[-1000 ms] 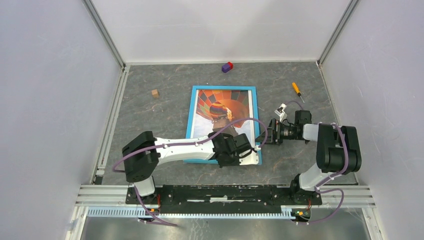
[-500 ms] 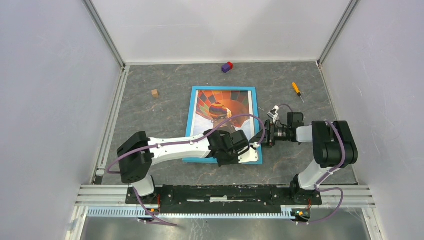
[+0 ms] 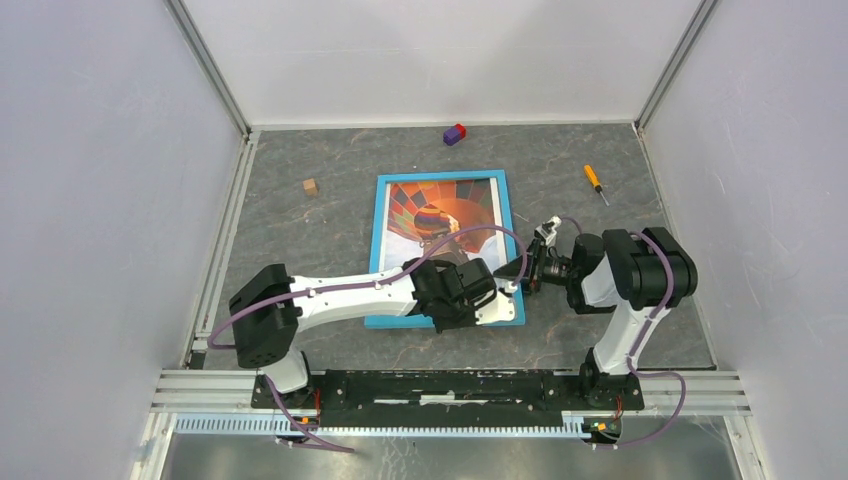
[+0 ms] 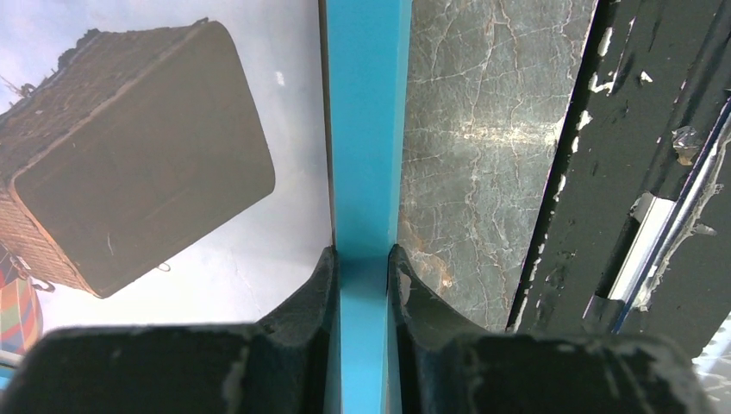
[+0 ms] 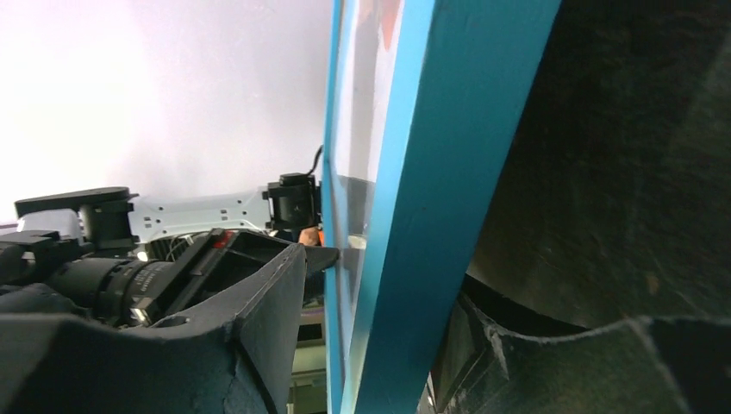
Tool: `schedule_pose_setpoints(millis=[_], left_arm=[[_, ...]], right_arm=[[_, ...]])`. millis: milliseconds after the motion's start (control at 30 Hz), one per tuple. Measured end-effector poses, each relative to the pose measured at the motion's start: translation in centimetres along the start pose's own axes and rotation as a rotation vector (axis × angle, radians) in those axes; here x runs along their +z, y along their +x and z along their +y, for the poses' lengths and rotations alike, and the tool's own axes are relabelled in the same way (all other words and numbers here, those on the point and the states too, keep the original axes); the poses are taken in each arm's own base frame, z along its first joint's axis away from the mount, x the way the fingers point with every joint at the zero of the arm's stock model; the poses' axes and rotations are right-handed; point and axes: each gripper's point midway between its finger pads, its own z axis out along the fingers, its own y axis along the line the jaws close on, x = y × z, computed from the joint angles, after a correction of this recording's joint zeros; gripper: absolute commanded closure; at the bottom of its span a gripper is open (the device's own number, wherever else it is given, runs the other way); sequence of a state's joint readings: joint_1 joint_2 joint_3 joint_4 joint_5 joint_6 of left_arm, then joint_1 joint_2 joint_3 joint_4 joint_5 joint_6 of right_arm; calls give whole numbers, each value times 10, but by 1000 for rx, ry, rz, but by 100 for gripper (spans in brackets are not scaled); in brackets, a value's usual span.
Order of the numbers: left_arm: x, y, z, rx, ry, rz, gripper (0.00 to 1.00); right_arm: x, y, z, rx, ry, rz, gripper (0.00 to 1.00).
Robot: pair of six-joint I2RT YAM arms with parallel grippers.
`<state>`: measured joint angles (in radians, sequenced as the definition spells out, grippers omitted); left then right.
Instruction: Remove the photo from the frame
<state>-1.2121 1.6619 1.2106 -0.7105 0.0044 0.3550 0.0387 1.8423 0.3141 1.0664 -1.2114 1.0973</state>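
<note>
The frame point(image 3: 381, 250) lies face up mid-table, its bright-blue border around the photo point(image 3: 440, 215) of a hot-air balloon. My left gripper point(image 3: 488, 312) is shut on the near border close to the middle. In the left wrist view both pads pinch the blue strip of the frame point(image 4: 364, 172), with the photo's wicker basket point(image 4: 138, 147) to the left. My right gripper point(image 3: 522, 275) straddles the right border of the frame point(image 5: 431, 216). Its fingertips point(image 5: 284, 285) are still closing on the glass side and the outer side.
A purple-and-red block point(image 3: 455, 133) sits at the back wall. A small wooden cube point(image 3: 310, 186) lies far left and an orange-handled screwdriver point(image 3: 595, 182) far right. The black base rail point(image 3: 440, 385) runs along the near edge, and white walls close in both sides.
The right arm has swung left onto the frame's right border and its jaws have narrowed around it. The frame and the left arm have shifted slightly left.
</note>
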Motion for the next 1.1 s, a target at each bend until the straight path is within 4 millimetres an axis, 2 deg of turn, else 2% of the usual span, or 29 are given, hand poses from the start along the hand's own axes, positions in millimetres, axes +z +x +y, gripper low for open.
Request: schedule_pose_setpoints(millis=[67,233,333,433,500,600,633,867,1000,1100], left_arm=[[0,1,0,-3,1,2,98],[-1,3,0,-21,1,8,95],[-1,3,0,-25,0,10,79],[-2,5,2,-36,2,12,59],[-5,5,4,-52,10,0,41],[-21,3,19,-107,5,-51,4],[-30,1,27,-134,6,-77,0],[-95,-4,72,-337,47,-297,0],[-123,12,93,-474,50,-374,0],[-145,29,113,-572,-11,-420,0]], right_arm=[[3,-2,6,5,-21,-5,49],[7,-5,15,-8,-44,-14,75],[8,-5,14,58,-34,-16,91],[7,-3,11,61,-16,-10,100],[6,-2,12,32,10,-2,100],[4,-6,13,-72,69,26,100],[3,-7,16,-86,85,37,100],[-12,-3,31,-129,159,86,100],[-17,-8,44,-157,201,125,100],[-23,-17,59,-212,243,148,100]])
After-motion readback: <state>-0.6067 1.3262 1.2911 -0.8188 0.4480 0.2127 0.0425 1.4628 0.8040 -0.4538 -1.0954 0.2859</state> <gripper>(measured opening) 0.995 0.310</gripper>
